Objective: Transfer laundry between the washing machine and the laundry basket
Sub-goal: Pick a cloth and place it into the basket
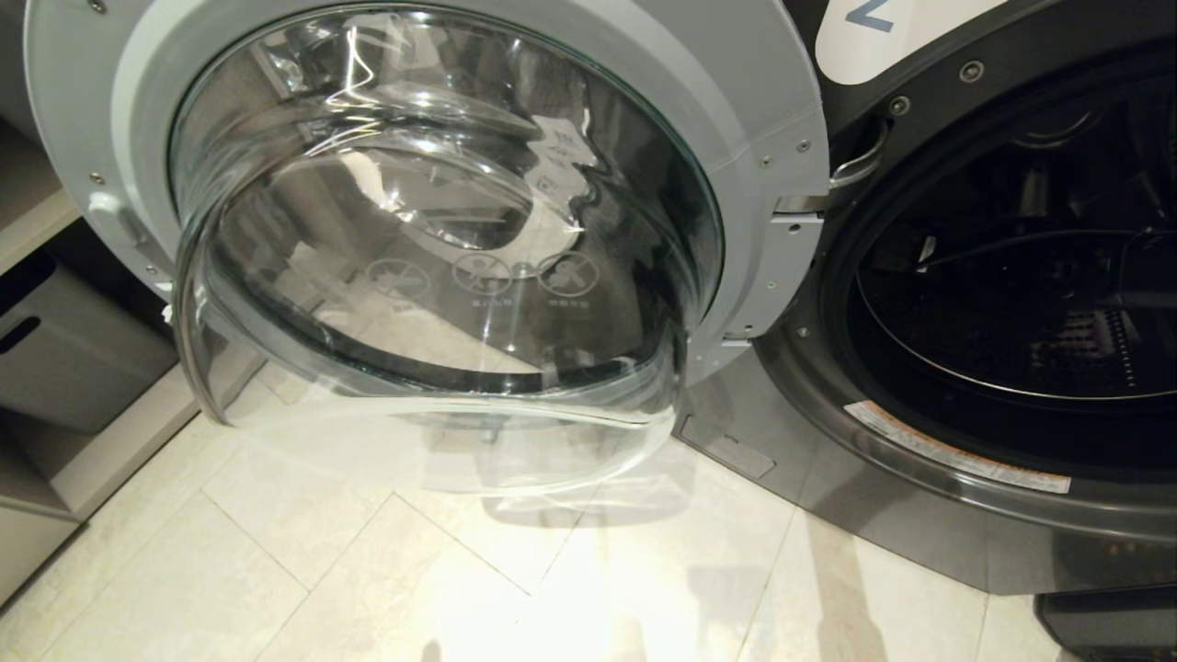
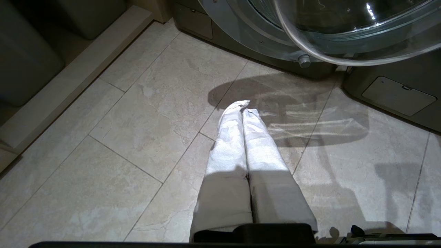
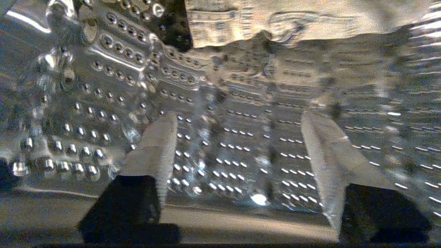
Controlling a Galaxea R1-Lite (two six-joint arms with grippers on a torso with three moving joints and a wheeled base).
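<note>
Shiny steel with rows of little holes is the inside of the washing machine (image 1: 919, 515), the dark grey one with its door (image 1: 441, 248) swung wide open. The drum (image 3: 241, 148) is the landmark here. In the right wrist view the right gripper (image 3: 237, 124) is inside the drum, and its two fingers (image 3: 155, 144) stand far apart with nothing between them. A pale, crinkly piece of cloth (image 3: 275, 20) lies deeper in the drum, past the fingertips and not touching them. It is hard to tell what kind of cloth it is.

The green laundry basket is not in any view, so I cannot say where it sits.

The left gripper (image 2: 243, 112) hangs outside the drum, above the tile floor (image 2: 120, 137) just in front of the machine. Its fingers are pressed together and hold nothing.

I think the step now is to reach for the cloth. To do it well, the right gripper should go deeper, with its fingers wide, until the cloth sits between them. Then it should squeeze a thick fold, not a thin edge, so the cloth does not slip. It should stay off the steel wall so it does not scrape. When pulling out, it should come straight through the round opening and miss the rubber rim and the glass door.
</note>
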